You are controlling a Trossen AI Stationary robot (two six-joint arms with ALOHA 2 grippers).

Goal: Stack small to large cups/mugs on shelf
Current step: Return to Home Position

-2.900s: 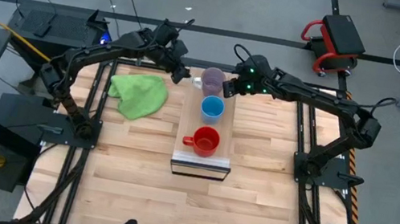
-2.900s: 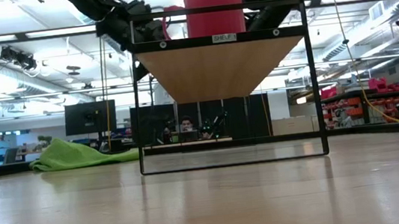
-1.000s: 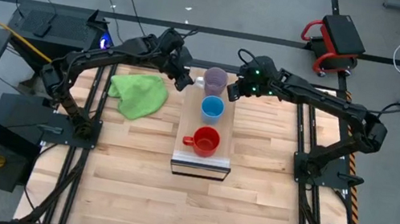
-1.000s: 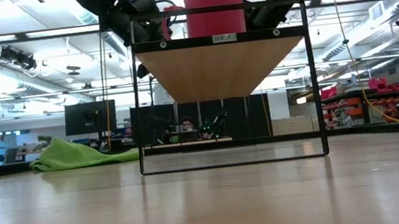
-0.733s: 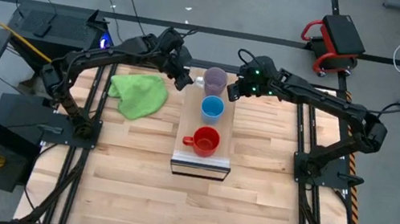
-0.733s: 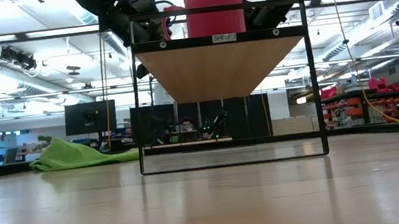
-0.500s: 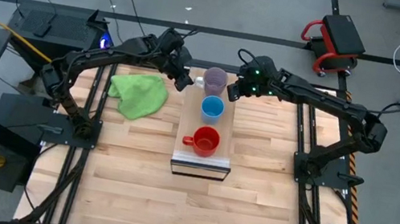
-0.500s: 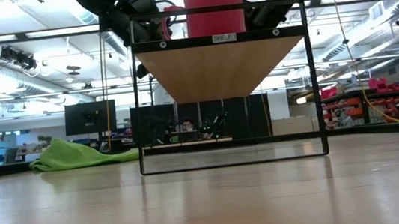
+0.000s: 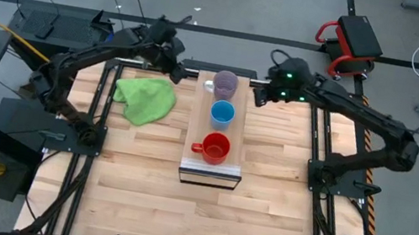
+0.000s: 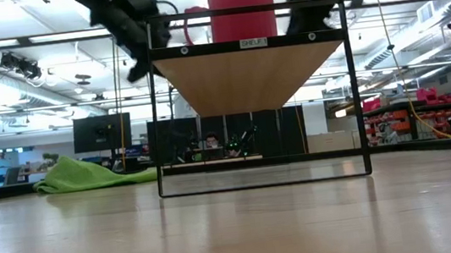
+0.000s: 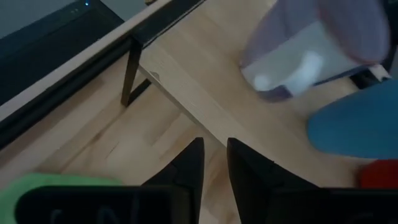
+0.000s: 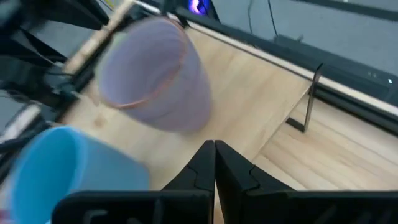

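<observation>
The shelf (image 9: 200,125) stands mid-table with three cups in a row on it. The pale purple mug (image 9: 225,83) is at the far end, the light-blue cup (image 9: 222,114) in the middle, and the red mug (image 9: 215,147) near the front edge. All three stand upright on their bases. My left gripper (image 9: 178,70) is left of the purple mug, apart from it, its fingers (image 11: 193,163) a narrow gap apart and empty. My right gripper (image 9: 257,98) is right of the purple mug, shut and empty. Its wrist view shows the purple mug (image 12: 155,71) and blue cup (image 12: 68,165) ahead.
A green cloth (image 9: 146,97) lies on the tabletop left of the shelf, below my left arm. The shelf is raised on a thin black frame (image 10: 154,109). Bare tabletop (image 9: 201,219) lies on the near side of the shelf and to its right.
Both grippers have drawn back from the purple mug. The left has gone toward the table's left and far edge, the right toward the right edge. The three cups have stayed where they were on the shelf.
</observation>
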